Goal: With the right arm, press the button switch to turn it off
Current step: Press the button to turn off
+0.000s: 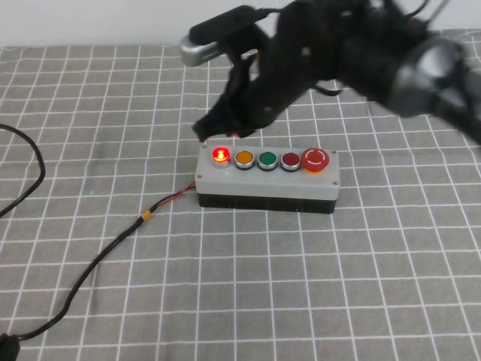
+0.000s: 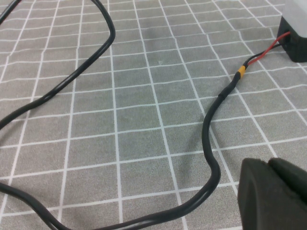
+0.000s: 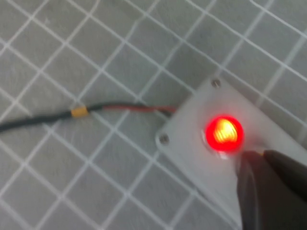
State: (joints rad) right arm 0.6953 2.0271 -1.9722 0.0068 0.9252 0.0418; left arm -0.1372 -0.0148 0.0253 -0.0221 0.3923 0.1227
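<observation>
The button switch [image 1: 220, 156] glows bright red at the left end of the grey-topped button box [image 1: 336, 179]. My right arm [image 1: 331, 53] reaches in from the back right. Its right gripper [image 1: 214, 129] is shut and hovers just behind and above the glowing button. In the right wrist view the lit button switch [image 3: 224, 133] sits right by the tip of the shut right gripper [image 3: 263, 155], which is close beside it. My left gripper [image 2: 268, 165] is shut and empty, low over the cloth near the cable.
On the box are also an orange button [image 1: 244, 159], a green button [image 1: 267, 160], a dark red button [image 1: 290, 160] and a red mushroom button [image 1: 315, 159]. A black cable [image 1: 98, 256] runs from the box's left end across the checked cloth.
</observation>
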